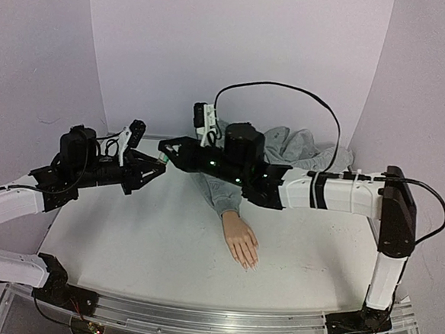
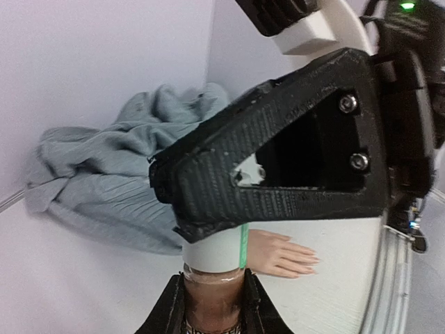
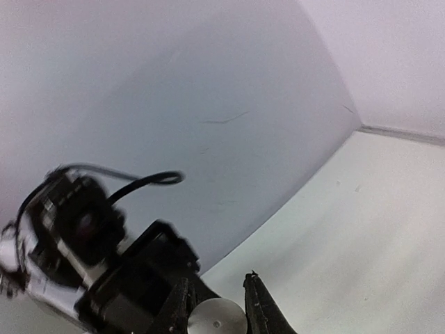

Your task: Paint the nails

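Our left claw [image 1: 160,165] grips a small brownish bottle [image 2: 213,298] tight, raised over the far left of the tabletop [image 1: 126,237]. Our right claw [image 3: 217,309] is pinched closed on its white cap [image 2: 212,254]. The nails [image 1: 248,267] tip the mannequin hand [image 1: 240,238] lying flat near the middle, fingers toward the near edge.

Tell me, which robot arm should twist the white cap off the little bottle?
Probably the right. The right gripper is shut on the white cap, while the left gripper is shut on the brownish bottle below, steadying it.
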You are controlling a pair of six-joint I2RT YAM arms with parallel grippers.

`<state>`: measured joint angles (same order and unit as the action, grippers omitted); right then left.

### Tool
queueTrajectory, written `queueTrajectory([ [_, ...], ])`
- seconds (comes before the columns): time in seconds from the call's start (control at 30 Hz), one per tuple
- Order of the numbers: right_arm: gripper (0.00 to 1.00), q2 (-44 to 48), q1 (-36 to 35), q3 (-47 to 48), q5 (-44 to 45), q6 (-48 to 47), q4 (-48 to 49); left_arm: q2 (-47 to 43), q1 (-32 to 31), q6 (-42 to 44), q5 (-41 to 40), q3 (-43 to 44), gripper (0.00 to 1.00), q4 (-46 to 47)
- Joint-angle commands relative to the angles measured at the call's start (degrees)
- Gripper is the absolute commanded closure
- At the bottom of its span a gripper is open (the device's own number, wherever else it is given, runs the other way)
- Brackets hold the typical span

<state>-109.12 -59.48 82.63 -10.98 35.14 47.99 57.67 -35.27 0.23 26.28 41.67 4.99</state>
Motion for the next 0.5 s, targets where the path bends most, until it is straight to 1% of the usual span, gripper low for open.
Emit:
queueTrajectory([
  [0.0,1.0,-8.01,-9.92,12.67,21.47,18.79,-19.13,-3.06,-1.05,3.18,-15.61,0.32,1.0,7.27],
  [0.03,1.0,-8.85,-11.39,14.5,24.11,21.26,-19.53,-3.33,-1.04,3.21,-16.45,0.18,1.0,7.23],
  [0.13,1.0,-10.83,-15.34,19.94,31.33,18.92,-20.28,-3.86,-1.03,3.03,-17.36,0.0,1.0,7.22],
  [0.23,1.0,-11.73,-15.6,21.92,32.19,17.64,-21.04,-3.8,-1.03,2.98,-17.29,0.07,1.0,7.14],
  [0.33,1.0,-10.42,-15.47,21.39,32.34,15.15,-21.01,-3.73,-1.03,2.94,-17.12,0.08,1.0,7.18],
  [0.37,0.95,-9.89,-15.25,20.82,32.34,14.0,-21.07,-3.64,-1.03,2.93,-16.94,0.1,1.0,7.06],
  [0.4,0.87,-8.36,-14.94,19.99,32.19,12.93,-21.03,-3.58,-1.03,2.93,-16.78,0.16,1.0,7.05],
  [0.43,0.79,-7.07,-14.47,18.8,31.88,11.61,-20.87,-3.48,-1.03,2.89,-16.53,0.16,1.0,7.0],
  [0.47,0.66,-5.51,-13.79,17.68,31.38,10.42,-20.9,-3.38,-1.03,2.85,-16.29,0.23,1.0,6.96],
])
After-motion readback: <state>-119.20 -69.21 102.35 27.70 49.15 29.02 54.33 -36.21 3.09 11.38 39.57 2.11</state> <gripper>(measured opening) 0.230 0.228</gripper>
